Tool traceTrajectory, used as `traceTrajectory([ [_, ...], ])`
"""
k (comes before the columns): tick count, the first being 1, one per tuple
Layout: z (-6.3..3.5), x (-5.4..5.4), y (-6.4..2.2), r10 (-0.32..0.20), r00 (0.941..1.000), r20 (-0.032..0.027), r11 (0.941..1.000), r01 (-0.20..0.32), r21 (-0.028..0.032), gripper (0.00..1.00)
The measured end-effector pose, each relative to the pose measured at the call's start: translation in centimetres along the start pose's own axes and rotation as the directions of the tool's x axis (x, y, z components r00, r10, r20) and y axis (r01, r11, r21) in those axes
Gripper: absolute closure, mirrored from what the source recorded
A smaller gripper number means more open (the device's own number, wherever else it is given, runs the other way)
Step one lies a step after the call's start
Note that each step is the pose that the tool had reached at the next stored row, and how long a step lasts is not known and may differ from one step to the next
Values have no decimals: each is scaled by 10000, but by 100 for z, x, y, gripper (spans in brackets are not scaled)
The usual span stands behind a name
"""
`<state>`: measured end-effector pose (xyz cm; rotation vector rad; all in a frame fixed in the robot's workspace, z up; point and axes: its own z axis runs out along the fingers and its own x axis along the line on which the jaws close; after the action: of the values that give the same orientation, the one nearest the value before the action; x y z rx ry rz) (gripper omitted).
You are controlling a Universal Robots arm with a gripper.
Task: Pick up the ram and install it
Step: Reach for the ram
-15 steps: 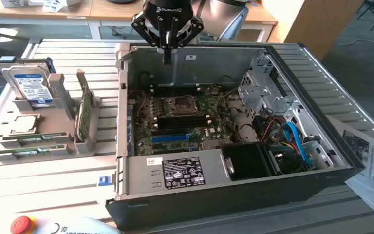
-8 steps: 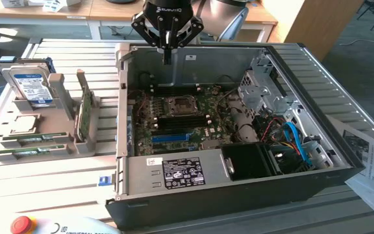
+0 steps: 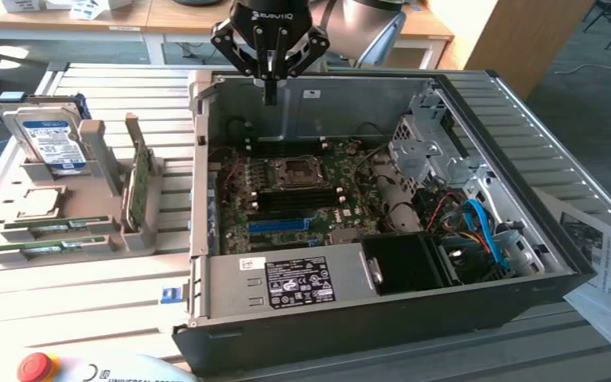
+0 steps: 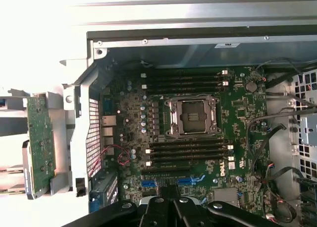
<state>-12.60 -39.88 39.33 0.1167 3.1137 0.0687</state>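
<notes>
In the exterior view the gripper (image 3: 271,94) hung at the top centre of the frame, over the far wall of the open computer case (image 3: 391,330), its fingers pressed together and pinching nothing. The ram (image 3: 56,225) lay flat in a grey holder (image 3: 136,239) on the slatted surface (image 3: 72,294) at the exterior view's left, well apart from the gripper. A second stick (image 3: 51,248) of the same kind lay just below it in the frame. In the same holder a hard drive (image 3: 48,137) stood at the upper left, a processor chip (image 3: 35,205) lay just above the ram, and a larger green card (image 3: 136,185) stood on edge nearer the case. Inside the case the motherboard (image 3: 337,171) lay flat, with a processor socket (image 3: 293,171) near its middle and a blue slot (image 3: 282,225) lower in the frame. A power supply (image 3: 295,282) with a label sat at the case's near end, and a blue cable (image 3: 484,227) curved through the right side. The wrist view looked straight down on the board, where rows of black memory slots (image 4: 190,151) ran on both sides of the socket. A red stop button (image 3: 35,366) sat at the exterior view's lower left, and printed papers (image 3: 608,270) lay at its right edge.
</notes>
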Motion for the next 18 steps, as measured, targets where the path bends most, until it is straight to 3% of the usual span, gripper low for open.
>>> traceTrajectory([
  [18, -8, 327, -24, 0, 10000, 0, 10000, 0, -1, 89],
])
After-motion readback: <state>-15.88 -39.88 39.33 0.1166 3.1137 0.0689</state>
